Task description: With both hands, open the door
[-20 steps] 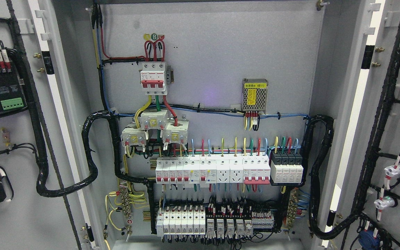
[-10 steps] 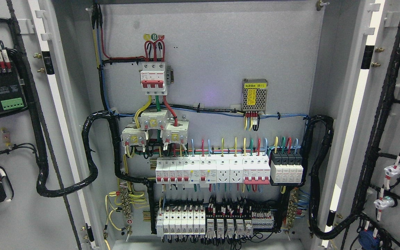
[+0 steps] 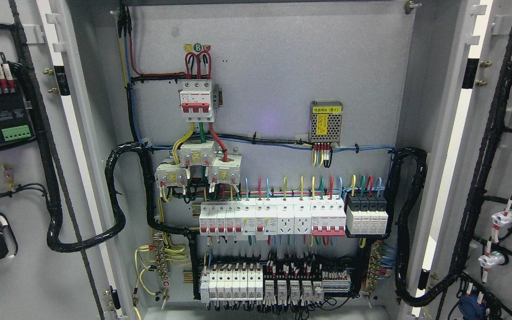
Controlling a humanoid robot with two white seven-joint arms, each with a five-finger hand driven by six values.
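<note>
1. Left door (image 3: 2,186), at the left edge of the frame, and right door (image 3: 511,178), at the right edge, both stand swung wide; the cabinet (image 3: 274,66) interior fills the centre.
2. Neither hand is in view; finger state cannot be told.
3. Judgement: opening looks complete. Any further push should stay gentle and keep clear of the black cable bundle (image 3: 114,195) at the left hinge.
</note>
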